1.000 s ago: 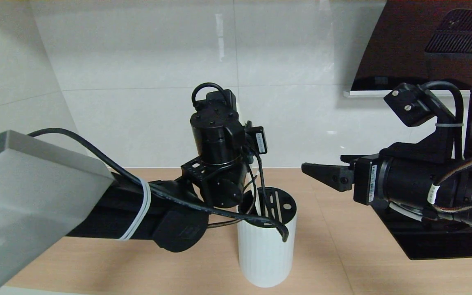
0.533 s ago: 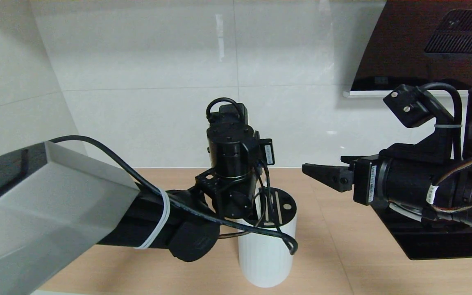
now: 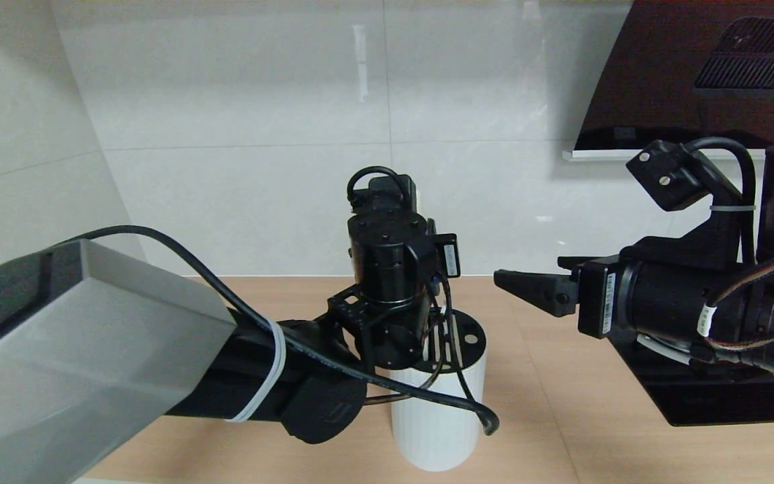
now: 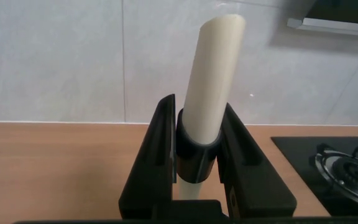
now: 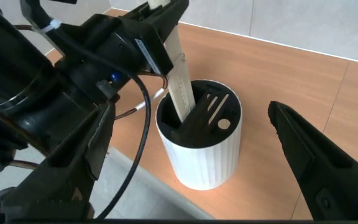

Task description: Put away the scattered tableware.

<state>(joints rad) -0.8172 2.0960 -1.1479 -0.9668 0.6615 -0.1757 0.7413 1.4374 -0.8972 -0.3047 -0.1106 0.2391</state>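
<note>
A cream-handled utensil [image 4: 211, 93] with a dark band stands upright between the fingers of my left gripper [image 4: 201, 140], which is shut on it. From the right wrist view, that utensil [image 5: 180, 78] slants down into the open side of the white ribbed holder [image 5: 207, 158], its lower end inside the rim. The holder [image 3: 435, 423] stands on the wooden counter, its black slotted lid [image 3: 465, 334] partly behind my left wrist. My right gripper [image 3: 528, 281] hovers open to the holder's right, level with its top, holding nothing.
A black cooktop [image 3: 729, 396] with a burner [image 4: 347, 171] lies on the counter [image 3: 562, 417] to the right, under my right arm. A dark range hood [image 3: 696, 74] hangs above it. White tiled wall [image 3: 239, 134] closes the back and left.
My left arm has moved right and down, bringing the wrist and the utensil over the holder. The right arm has stayed where it was.
</note>
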